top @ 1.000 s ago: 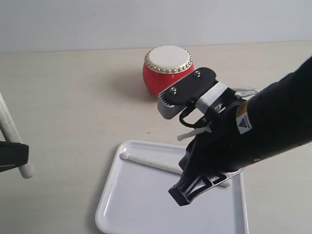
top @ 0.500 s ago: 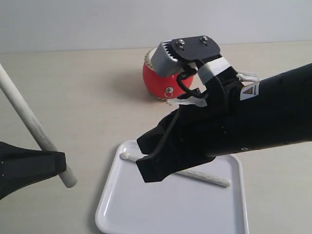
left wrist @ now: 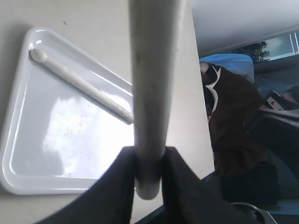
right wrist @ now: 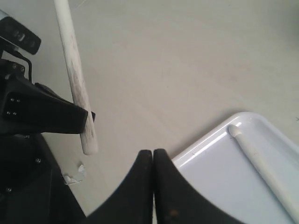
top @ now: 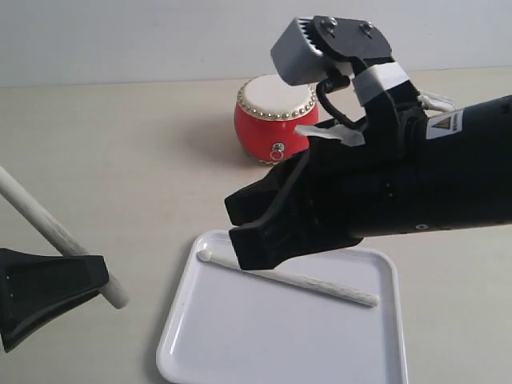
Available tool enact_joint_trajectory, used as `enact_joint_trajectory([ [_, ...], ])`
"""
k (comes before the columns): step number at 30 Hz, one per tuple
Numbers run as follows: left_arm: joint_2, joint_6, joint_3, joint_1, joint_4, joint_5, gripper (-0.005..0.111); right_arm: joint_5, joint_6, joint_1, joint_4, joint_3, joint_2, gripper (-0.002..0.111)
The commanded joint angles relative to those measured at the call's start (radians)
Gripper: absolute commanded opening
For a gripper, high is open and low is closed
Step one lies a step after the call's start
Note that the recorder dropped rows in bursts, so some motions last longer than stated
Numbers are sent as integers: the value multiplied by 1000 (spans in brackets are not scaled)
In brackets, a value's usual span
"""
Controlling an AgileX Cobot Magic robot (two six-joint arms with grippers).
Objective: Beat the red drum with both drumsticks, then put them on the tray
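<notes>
Nearest, at the left edge of the scene, the left jaws are clamped on one drumstick (top: 50, 234), gripping it just short of its blunt butt end. The butt pokes out to the right of the jaws, and the shaft rises away to the far left at a tilt, clear of the desk (top: 120, 160). The left wrist view shows the two black jaws pressed against either side of that pale shaft.

To the right of this, at the near middle of the desk, lies the tray (top: 240, 340), white and glossy, flat on the surface. The other drumstick (top: 296, 279) rests inside it along its far part. Its rounded bead tip lies by the far left corner and its shaft runs off to the right and slightly nearer. It lies flat on the tray floor, and nothing grips it.

Above the far left part of the tray hang the right jaws, pressed together with nothing between them. They point down and to the left, apart from the stick below.

Farther back, past the right arm, the red drum (top: 268, 132) stands upright on the desk, well apart from the tray. Its cream skin faces up, ringed with gold studs, and its small metal ring shows on the near side.
</notes>
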Motion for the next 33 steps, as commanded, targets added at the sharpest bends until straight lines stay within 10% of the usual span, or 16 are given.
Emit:
enact_joint_trajectory([
  [1, 39, -40, 4, -1, -24, 6, 0, 11, 16, 2, -1, 4, -7, 0],
  [13, 233, -154, -24, -204, -24, -7, 0, 32, 32, 2, -1, 4, -7, 0],
  [33, 613, -579, -352, -616, -24, -488, 0, 36, 85, 2, -11, 2, -75, 0],
])
